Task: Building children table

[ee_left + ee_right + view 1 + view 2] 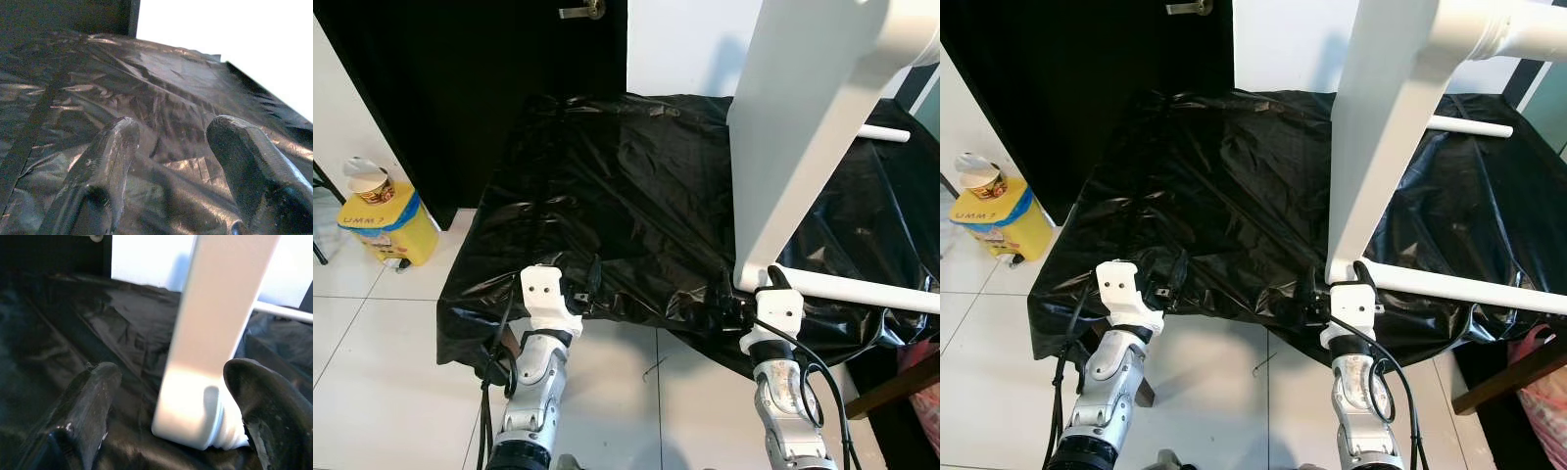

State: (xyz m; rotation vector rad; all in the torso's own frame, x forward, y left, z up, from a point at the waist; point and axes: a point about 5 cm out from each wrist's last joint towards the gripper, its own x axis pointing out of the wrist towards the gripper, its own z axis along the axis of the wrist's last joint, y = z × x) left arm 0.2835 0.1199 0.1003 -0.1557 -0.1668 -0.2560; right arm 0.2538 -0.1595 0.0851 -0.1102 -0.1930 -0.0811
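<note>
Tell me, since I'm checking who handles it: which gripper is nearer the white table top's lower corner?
Right. The right gripper is open at the lower corner of the white table top; the left gripper rests apart on the black plastic sheet, well to its left.

Before us lies a black plastic sheet (636, 206), crinkled and glossy, draped over a low surface so that its front edge hangs down towards the floor. We see white floor tiles (372, 372) with dark grout lines below it. Behind the sheet stands a dark door (470, 88) with a metal handle (582, 11) near its top, and beside the door a white wall (680, 44). To our left, near the sheet's corner, sits a yellow container (389, 227) on the tiles, with a paper cup (370, 183) resting on top of it. At the far right we make out a brown wooden edge (896, 387) and something pink (925, 401) next to it.
</note>
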